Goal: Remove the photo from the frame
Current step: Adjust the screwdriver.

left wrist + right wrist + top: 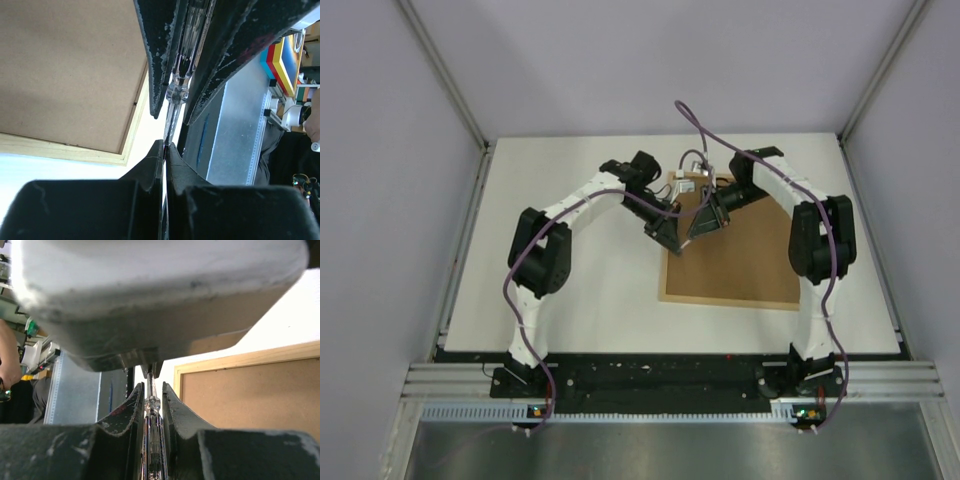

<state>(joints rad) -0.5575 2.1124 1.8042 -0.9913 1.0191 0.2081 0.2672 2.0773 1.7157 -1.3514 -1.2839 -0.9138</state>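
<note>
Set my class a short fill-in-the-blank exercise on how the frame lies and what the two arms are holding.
1. The frame lies with its brown backing board facing ____.
2. The left gripper and right gripper both hold one clear-handled ____.
3. The right gripper's jaws clamp its handle; the left gripper's jaws clamp its thin ____.

Missing words: up; screwdriver; shaft.

A robotics lab cell: plain grey panels (380,150) and aluminium rails (450,382) enclose a white table (590,300).
</note>
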